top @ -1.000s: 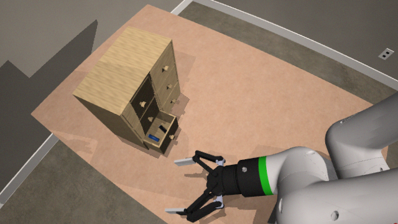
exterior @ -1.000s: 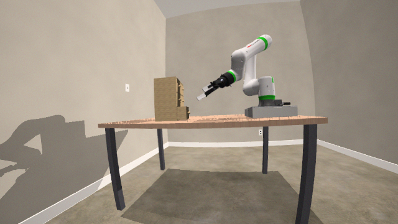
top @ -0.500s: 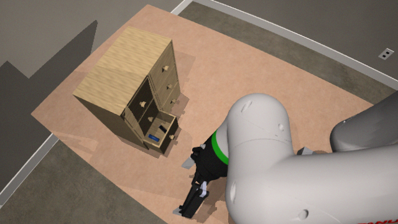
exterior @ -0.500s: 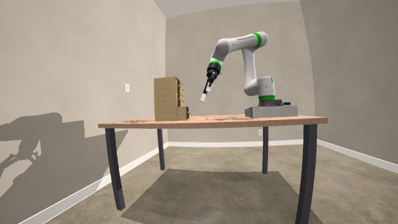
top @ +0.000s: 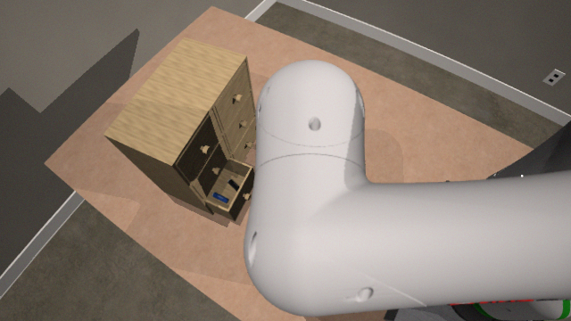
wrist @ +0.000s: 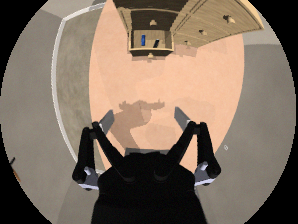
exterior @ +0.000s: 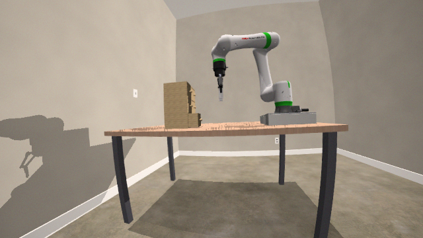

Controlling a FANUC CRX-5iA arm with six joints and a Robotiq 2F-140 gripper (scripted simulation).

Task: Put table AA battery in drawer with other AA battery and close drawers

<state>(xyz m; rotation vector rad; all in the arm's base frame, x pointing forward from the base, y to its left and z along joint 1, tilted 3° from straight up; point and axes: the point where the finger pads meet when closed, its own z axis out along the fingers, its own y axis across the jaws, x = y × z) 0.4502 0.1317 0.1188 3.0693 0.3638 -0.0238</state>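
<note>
Gripper (exterior: 221,99) (wrist: 143,113) hangs above the table (top: 424,134) (exterior: 225,133) (wrist: 215,75), its fingers spread wide with nothing between them, pointing down and well apart from the chest (top: 174,89) (exterior: 176,104) (wrist: 215,27). In the top view the arm (top: 308,214) (exterior: 251,37) hides the gripper and covers a good part of the table. The chest stands upright, and its bottom drawer (top: 237,209) (exterior: 193,120) (wrist: 162,52), in the left-hand column as the wrist view shows it, sticks out of the front. Two small cylinders lie inside that drawer, apart from each other: a blue one (top: 220,197) (wrist: 143,40) and a black one (top: 233,184) (wrist: 156,43). They look like batteries, but their markings are too small to read, so I cannot tell which is the task's AA battery, or whether both are AA. In the wrist view the blue one lies to the left and the black one to the right, slightly slanted. The drawer's knob (top: 246,196) (wrist: 150,56) faces outward, with the gripper touching neither it nor the drawer

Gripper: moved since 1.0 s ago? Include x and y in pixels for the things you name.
Yes. In the exterior view, the gripper's body has shifted up and a little toward the chest (exterior: 176,105) (wrist: 217,25), swinging from slanted toward it to pointing straight down.
</note>
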